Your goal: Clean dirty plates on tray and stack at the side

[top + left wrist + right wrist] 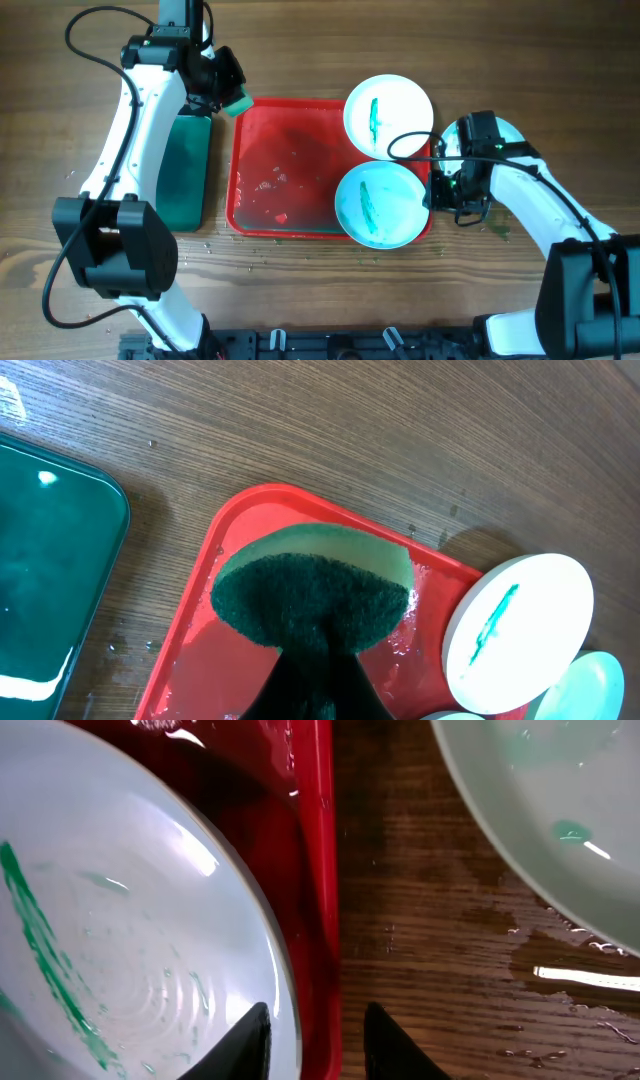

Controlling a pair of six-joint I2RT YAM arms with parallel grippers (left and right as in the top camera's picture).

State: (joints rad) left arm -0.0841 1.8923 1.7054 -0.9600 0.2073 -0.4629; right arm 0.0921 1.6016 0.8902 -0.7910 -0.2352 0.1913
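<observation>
Under me, a brown wood-grain table (300,300) fills every view, its grain running left to right in the overhead. Water droplets (225,255) speckle it near the front. Right wrist view: wet puddle (560,955) with a white light glare (585,978). Black rail (330,345) along the front edge.

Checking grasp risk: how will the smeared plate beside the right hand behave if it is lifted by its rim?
Probably slippery: the plate shows a water film and ripples. Likely stiff, given its hard glossy rim. Held at one edge by the right hand, it may tilt and slide against the wet tray.
</observation>
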